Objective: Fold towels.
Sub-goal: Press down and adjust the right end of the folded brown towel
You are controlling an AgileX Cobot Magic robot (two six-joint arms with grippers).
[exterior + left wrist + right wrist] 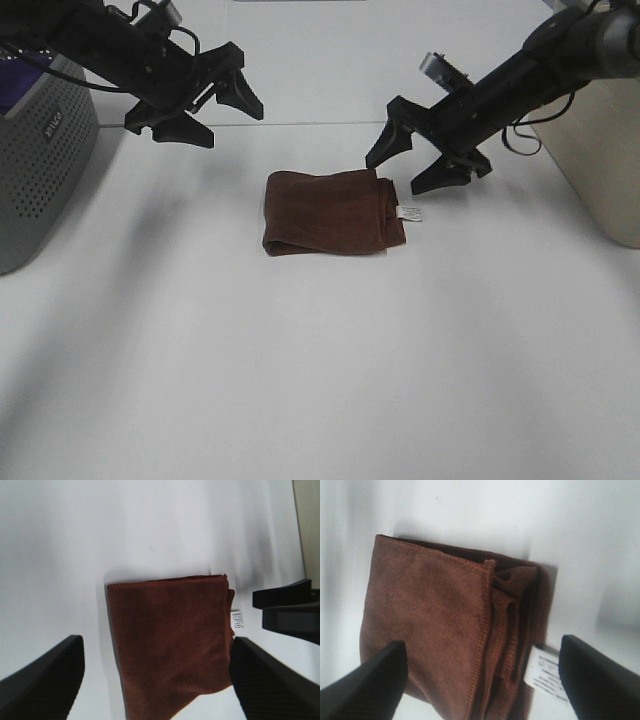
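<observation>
- Black ribbed fingers (45, 680) of the left gripper (235, 128) fill the near corners of its wrist view. They are set wide apart with nothing between them.
- Beyond that open gap lies the brown folded terry towel (330, 212), flat on the plain white tabletop (320, 390). It forms a rough rectangle of several layers.
- From the high camera, the left jaws hang above the table, well apart from the towel and off its far left corner.
- Jaws of the right gripper (392, 176) are also spread wide and grip nothing. The towel's stacked, stitched edges lie in the gap ahead of them.
- A small white printed care label (409, 213) sticks out from the towel's layered end, on the side facing the right jaws and near one fingertip.
- The right jaw tips sit close by the towel's far right corner. They seem just clear of the cloth, though the angle does not settle it.
- A grey perforated plastic basket (40, 160) stands behind the left jaws, at the table's edge.
- A beige smooth-sided bin (600, 170) stands behind the right jaws.
</observation>
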